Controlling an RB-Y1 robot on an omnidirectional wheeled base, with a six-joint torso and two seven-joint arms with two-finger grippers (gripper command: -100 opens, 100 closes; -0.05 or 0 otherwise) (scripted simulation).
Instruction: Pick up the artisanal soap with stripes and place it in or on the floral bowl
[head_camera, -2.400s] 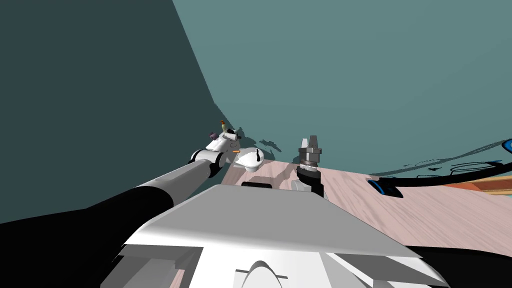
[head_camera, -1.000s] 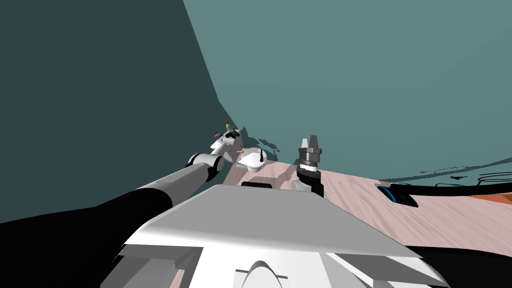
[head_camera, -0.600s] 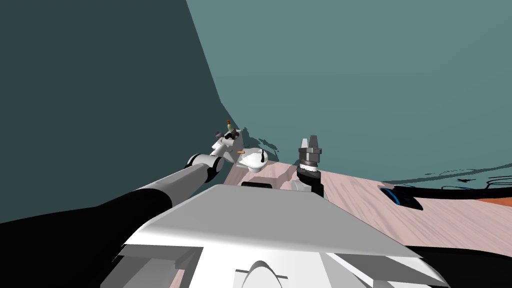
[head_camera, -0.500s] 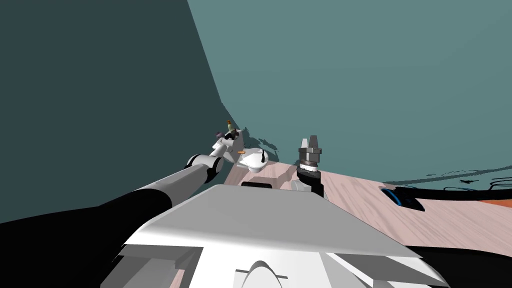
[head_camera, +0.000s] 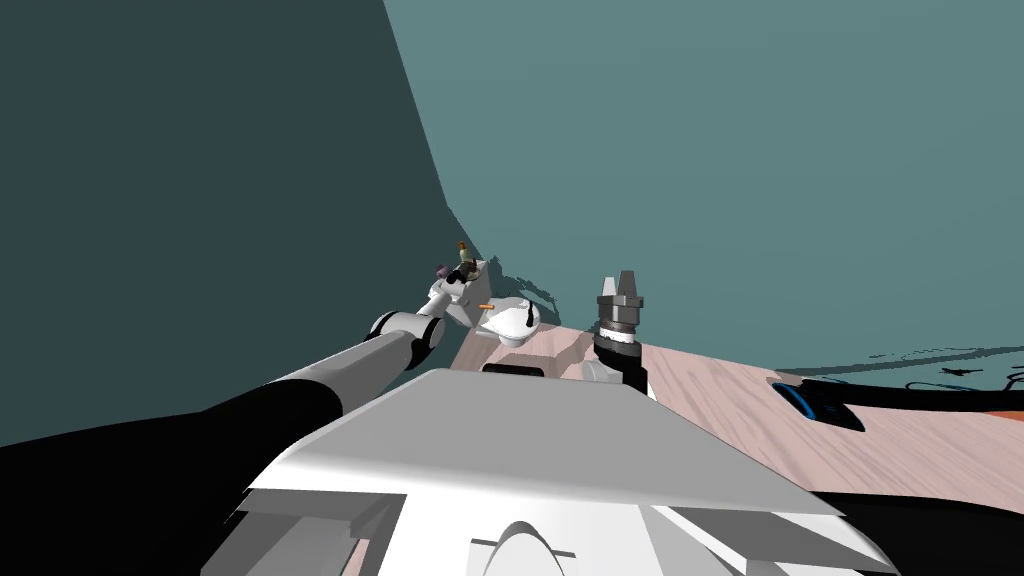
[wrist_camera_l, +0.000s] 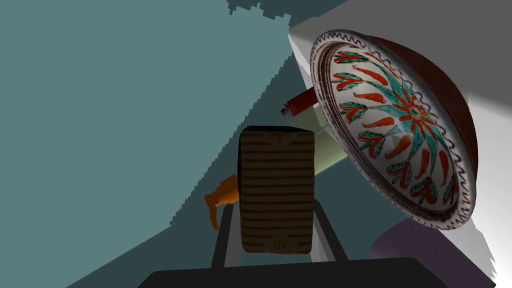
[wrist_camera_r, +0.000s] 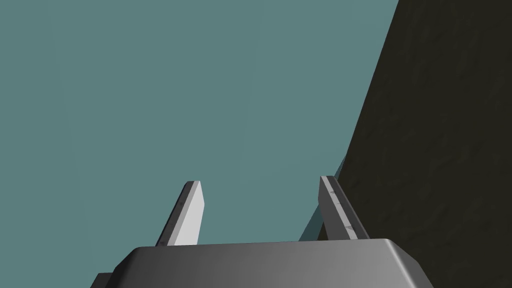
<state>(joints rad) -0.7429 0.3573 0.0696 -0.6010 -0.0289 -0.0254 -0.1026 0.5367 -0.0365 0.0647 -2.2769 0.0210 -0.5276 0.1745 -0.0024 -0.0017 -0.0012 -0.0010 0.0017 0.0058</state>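
My left gripper (wrist_camera_l: 276, 212) is shut on the striped soap (wrist_camera_l: 276, 190), a brown bar with dark cross stripes that stands up between the fingers. Just beyond the bar and to one side is the floral bowl (wrist_camera_l: 400, 130), white inside with red and teal petals and a dark outside; it rests on a white surface (wrist_camera_l: 492, 150). The soap is close to the bowl's rim, not touching it. In the head view my left gripper (head_camera: 460, 278) reaches into the room's corner. My right gripper (head_camera: 625, 283) points upward near my chest, open and empty (wrist_camera_r: 260, 195).
Around the bowl are a red-capped item (wrist_camera_l: 300, 103), a pale green bottle (wrist_camera_l: 327, 147), an orange piece (wrist_camera_l: 222, 197) and a purple object (wrist_camera_l: 415, 240). A white rounded fixture (head_camera: 510, 322) sits by the corner. A blue-rimmed dark object (head_camera: 820, 405) lies on the wooden floor. Teal walls are close.
The whole head picture has slid to the right, so my view has swung a little left. My left hand keeps the soap and stays at the corner; the right arm is unmoved.
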